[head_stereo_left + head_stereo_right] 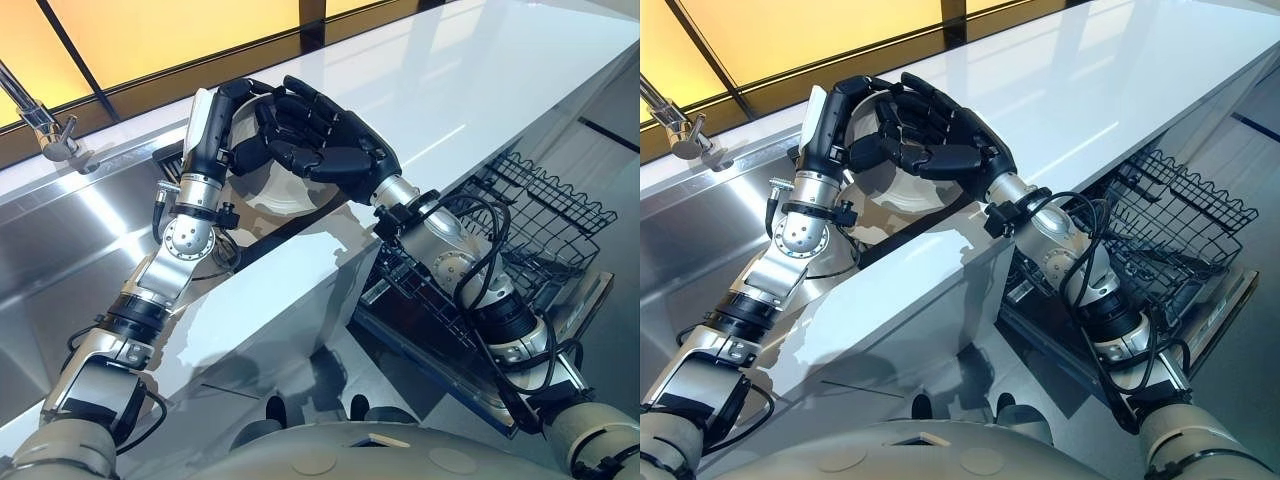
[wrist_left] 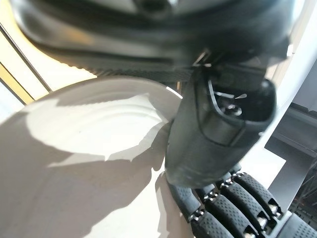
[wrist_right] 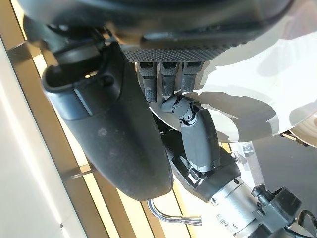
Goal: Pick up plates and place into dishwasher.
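Because lifted on edge at the sink's end, calls for two hands. Grips the plate [image 1: 272, 192] with the left hand [image 1: 212, 125] from the frame's left, thumb pressed on the white face, and with the right hand [image 1: 325, 135] from the right, fingers curled over the top rim. Meets finger to finger above the plate, in the upper middle of the frame, probably to stop tilting or slipping. Hangs just below and between the two palms, touching both. Sits over the steel sink [image 1: 70, 250], faucet [image 1: 40, 125] at upper left. Lies well apart from the dishwasher rack [image 1: 545, 205] at right, past the white counter [image 1: 450, 90].
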Controlling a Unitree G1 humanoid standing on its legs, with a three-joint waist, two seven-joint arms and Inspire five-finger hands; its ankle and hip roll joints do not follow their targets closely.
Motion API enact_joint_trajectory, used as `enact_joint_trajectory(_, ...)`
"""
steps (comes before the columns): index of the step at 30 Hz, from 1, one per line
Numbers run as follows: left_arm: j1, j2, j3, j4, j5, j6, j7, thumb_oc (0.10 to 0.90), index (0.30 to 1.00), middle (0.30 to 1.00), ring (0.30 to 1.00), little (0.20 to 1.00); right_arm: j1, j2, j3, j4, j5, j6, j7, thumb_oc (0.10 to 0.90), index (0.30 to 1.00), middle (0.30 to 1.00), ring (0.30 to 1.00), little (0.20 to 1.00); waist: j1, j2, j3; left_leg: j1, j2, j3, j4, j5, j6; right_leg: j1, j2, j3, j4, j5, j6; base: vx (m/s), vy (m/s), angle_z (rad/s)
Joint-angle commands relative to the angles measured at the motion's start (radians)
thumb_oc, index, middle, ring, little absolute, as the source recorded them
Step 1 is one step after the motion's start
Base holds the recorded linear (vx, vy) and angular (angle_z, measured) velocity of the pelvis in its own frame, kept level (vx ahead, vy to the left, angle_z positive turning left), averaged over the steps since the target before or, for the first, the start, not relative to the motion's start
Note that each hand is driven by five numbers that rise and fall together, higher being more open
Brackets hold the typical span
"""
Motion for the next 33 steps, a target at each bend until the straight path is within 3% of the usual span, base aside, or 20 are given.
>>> enact_joint_trajectory(1, -0.173, 0.038, 0.011, -0.098, 0.006, -0.097, -0.003, 0.1, 0.3, 0.3, 0.3, 0.2, -0.154, 0.05, -0.087, -0.089, 0.139, -0.262, 0.036, 0.8, 0.9, 0.9, 0.9, 0.9, 0.013, 0.013, -0.093, -0.004, -0.027, 0.068, 0.008, -0.088, 0.001, -0.063, 0.046, 0.015, 0.14, -0.109, 0.069, 0.0, 0.0, 0.0)
enact_joint_trajectory(4, -0.164, 0.039, 0.032, -0.075, 0.004, -0.095, -0.011, 0.1, 0.3, 0.3, 0.3, 0.2, -0.16, 0.056, -0.147, -0.143, 0.2, -0.309, 0.029, 0.8, 0.9, 0.9, 0.9, 0.9, 0.008, 0.015, -0.093, -0.003, -0.027, 0.07, 0.009, -0.095, 0.002, -0.066, 0.046, 0.017, 0.143, -0.11, 0.073, 0.0, 0.0, 0.0)
enact_joint_trajectory(18, -0.145, 0.048, 0.078, 0.0, 0.017, -0.088, -0.026, 0.1, 0.3, 0.3, 0.3, 0.2, -0.1, 0.056, -0.292, -0.178, 0.197, -0.324, -0.024, 0.8, 0.9, 0.9, 0.9, 0.9, -0.015, 0.022, -0.118, -0.003, -0.027, 0.084, 0.006, -0.1, 0.009, -0.07, 0.045, 0.028, 0.137, -0.11, 0.075, 0.0, -0.002, -0.01)
enact_joint_trajectory(24, -0.139, 0.045, 0.077, 0.021, 0.027, -0.085, -0.012, 0.1, 0.3, 0.3, 0.3, 0.2, -0.099, 0.022, -0.316, -0.157, 0.05, -0.357, -0.057, 0.8, 0.9, 0.9, 0.9, 0.9, -0.019, 0.024, -0.123, -0.004, -0.026, 0.086, 0.006, -0.099, 0.009, -0.07, 0.045, 0.028, 0.134, -0.11, 0.073, 0.0, -0.003, -0.03)
enact_joint_trajectory(26, -0.135, 0.049, 0.075, 0.026, 0.028, -0.09, -0.001, 0.1, 0.3, 0.3, 0.3, 0.2, -0.104, -0.013, -0.319, -0.14, -0.064, -0.37, -0.071, 0.8, 0.9, 0.9, 0.9, 0.9, -0.02, 0.025, -0.125, -0.004, -0.026, 0.085, 0.006, -0.099, 0.008, -0.07, 0.046, 0.03, 0.132, -0.111, 0.072, 0.0, 0.0, 0.0)
enact_joint_trajectory(33, -0.131, 0.057, 0.086, 0.005, 0.016, -0.109, 0.015, 0.1, 0.3, 0.3, 0.3, 0.2, -0.105, -0.101, -0.323, -0.094, -0.23, -0.339, -0.088, 0.8, 0.9, 0.9, 0.9, 0.9, -0.022, 0.026, -0.126, -0.005, -0.025, 0.083, 0.006, -0.097, 0.006, -0.071, 0.048, 0.032, 0.137, -0.113, 0.07, 0.0, 0.0, 0.0)
